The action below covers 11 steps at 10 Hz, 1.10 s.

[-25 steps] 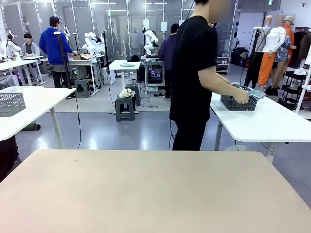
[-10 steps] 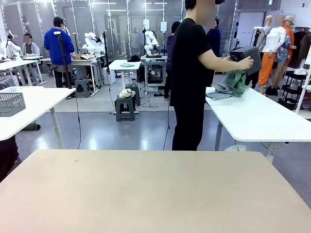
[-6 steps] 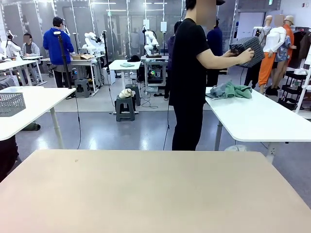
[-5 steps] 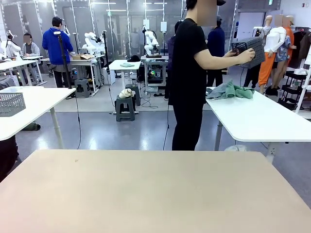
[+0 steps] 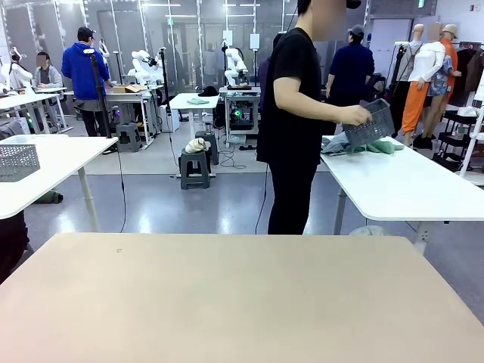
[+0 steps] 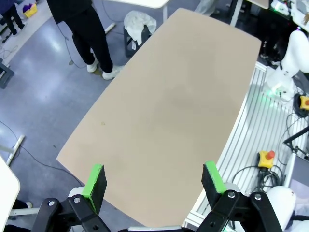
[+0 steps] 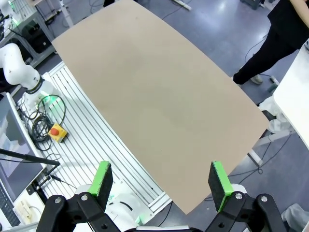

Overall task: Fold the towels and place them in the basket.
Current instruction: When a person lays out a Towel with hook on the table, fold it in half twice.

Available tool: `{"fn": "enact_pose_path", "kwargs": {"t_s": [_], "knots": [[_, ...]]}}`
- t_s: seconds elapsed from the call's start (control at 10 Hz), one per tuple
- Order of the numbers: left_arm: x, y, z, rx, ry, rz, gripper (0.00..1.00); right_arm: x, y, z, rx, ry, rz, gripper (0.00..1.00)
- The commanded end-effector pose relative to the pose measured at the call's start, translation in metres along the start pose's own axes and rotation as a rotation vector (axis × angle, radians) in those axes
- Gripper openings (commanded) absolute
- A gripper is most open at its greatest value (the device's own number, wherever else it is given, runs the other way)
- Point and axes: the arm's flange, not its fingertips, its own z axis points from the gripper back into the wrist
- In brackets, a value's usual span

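In the front view a person in black stands at a white side table (image 5: 408, 189) beyond my beige table (image 5: 227, 295). One hand holds the dark basket (image 5: 370, 125) tilted, just above a heap of mint green and grey-blue towels (image 5: 361, 145) lying on that white table. My left gripper (image 6: 153, 181) hangs high over the beige table (image 6: 169, 111), jaws wide and nothing between them. My right gripper (image 7: 159, 179) is likewise open and bare above the same tabletop (image 7: 159, 92).
A pale grey mesh basket (image 5: 17, 161) stands on another white table at the left. The person's legs and shoes (image 6: 99, 63) show at the beige table's far edge. Stools, cables and other people fill the room behind.
The person has tipped the towels out onto the white table, then lowered the basket from chest height to just above them. Neither of my grippers has changed.
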Motion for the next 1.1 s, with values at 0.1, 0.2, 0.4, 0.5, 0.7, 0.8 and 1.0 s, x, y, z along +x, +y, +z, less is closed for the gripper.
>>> {"fn": "enact_pose_path", "kwargs": {"t_s": [0.1,0.2,0.4,0.5,0.7,0.8,1.0], "knots": [[0.0026,-0.0027,0.0061,-0.012,0.053,0.039,1.0,-0.0017,0.0013,-0.0006,-0.001,0.011,0.008,1.0],[0.0014,-0.0027,0.0074,-0.01,0.06,0.044,1.0,-0.0016,0.0016,-0.0007,-0.003,0.013,0.006,1.0],[0.0006,-0.0027,0.0075,-0.002,0.073,0.056,1.0,-0.002,0.0016,-0.0012,-0.009,0.014,0.008,1.0],[0.0001,-0.003,0.0081,0.0,0.077,0.06,1.0,-0.0026,0.0015,-0.0016,-0.008,0.014,0.008,1.0],[-0.0002,-0.0033,0.0093,0.001,0.089,0.066,1.0,-0.0028,0.0009,-0.003,-0.008,0.019,0.008,1.0],[0.0001,-0.0028,0.0095,0.002,0.092,0.069,1.0,-0.0022,0.0006,-0.0032,-0.01,0.02,0.007,1.0],[0.0003,-0.0027,0.0103,0.006,0.095,0.072,1.0,-0.0001,0.0012,-0.0008,-0.003,0.006,-0.002,1.0]]}}
